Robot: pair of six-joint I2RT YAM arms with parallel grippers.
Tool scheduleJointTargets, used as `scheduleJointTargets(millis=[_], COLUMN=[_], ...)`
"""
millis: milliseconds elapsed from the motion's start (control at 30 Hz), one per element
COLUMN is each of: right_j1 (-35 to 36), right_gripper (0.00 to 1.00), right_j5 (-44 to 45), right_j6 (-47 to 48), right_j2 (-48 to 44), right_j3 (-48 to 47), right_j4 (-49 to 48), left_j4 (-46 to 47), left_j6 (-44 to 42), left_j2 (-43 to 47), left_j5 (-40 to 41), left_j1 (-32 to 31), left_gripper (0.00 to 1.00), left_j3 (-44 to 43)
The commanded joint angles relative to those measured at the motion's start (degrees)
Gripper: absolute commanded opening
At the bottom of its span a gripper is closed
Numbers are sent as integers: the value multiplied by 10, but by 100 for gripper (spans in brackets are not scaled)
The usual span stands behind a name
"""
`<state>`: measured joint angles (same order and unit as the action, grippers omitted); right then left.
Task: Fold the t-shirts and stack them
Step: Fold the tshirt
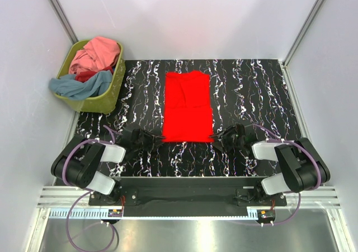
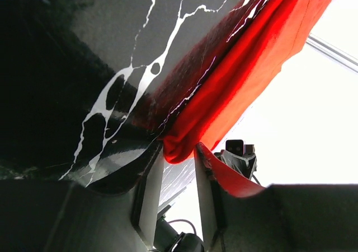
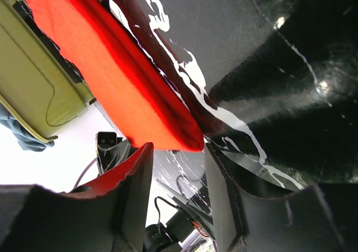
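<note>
You had the bright red t-shirt (image 1: 188, 106) lying flat in the middle of the black, white-veined table (image 1: 251, 95), folded to a long narrow rectangle with its short edges toward and away from the arms. Your left gripper (image 1: 158, 138) sat low at the near-left corner of that shirt, and your right gripper (image 1: 217, 135) at the near-right corner.

In the left wrist view the fingers (image 2: 146, 196) stood apart, with the cloth corner poking into the gap at their tips and not pinched. The right wrist view showed the same: fingers (image 3: 134, 190) parted, and the folded corner just between the tips, resting on the table.

The olive-green basket (image 1: 103, 98) stood beside the table's far-left corner. It held the pink t-shirt (image 1: 98, 53) piled on top, a darker red t-shirt (image 1: 86, 74) under it, and the grey-blue t-shirt (image 1: 78, 85) draped over the near rim.

I could make out no lettering on shirts or basket.
</note>
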<state>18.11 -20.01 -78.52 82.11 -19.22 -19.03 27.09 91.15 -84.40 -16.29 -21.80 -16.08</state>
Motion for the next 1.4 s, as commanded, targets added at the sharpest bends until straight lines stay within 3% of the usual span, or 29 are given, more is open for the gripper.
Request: scheduleJointTargets(millis=[0, 100, 200, 300, 333, 367, 433, 667, 967, 1100, 1200, 1367], right_j1=[3, 4, 4, 4, 3, 4, 3, 10, 15, 18, 18, 18], right_gripper=[49, 48, 39, 21, 14, 5, 1, 0, 0, 0, 0, 0], right_j5=[68, 65, 67, 57, 47, 41, 25, -38, -89, -111, -117, -127], right_j6=[17, 18, 28, 42, 46, 50, 70, 108, 108, 99, 87, 81], right_j2=[24, 38, 47, 52, 53, 46, 32, -130, -380, -474, -544, -617], right_j3=[-2, -6, -13, -22, -26, -27, -32, -17, 0, -5, -13, -39], right_j4=[50, 46, 46, 47, 48, 52, 86, 234, 453, 543, 610, 700], left_j4=[-35, -34, -20, -4, -1, 9, 13, -109, -425, -499, -561, -664], left_j6=[-9, -13, -10, -11, -12, -12, -12, -44, -53, -17, -11, -26], left_j2=[-13, -12, -12, -11, -11, -9, 9, 166, 545, 699, 773, 816], left_j5=[51, 50, 49, 43, 39, 35, 27, -1, -1, -36, -52, -54], left_j1=[-2, -2, -2, -1, -2, -2, -8, -27, -40, -42, -44, -44], left_gripper=[33, 27, 21, 8, 0, 0, 0, 0, 0, 0, 0, 0], left_j3=[17, 17, 25, 32, 32, 37, 41, 63, 81, 104, 98, 35])
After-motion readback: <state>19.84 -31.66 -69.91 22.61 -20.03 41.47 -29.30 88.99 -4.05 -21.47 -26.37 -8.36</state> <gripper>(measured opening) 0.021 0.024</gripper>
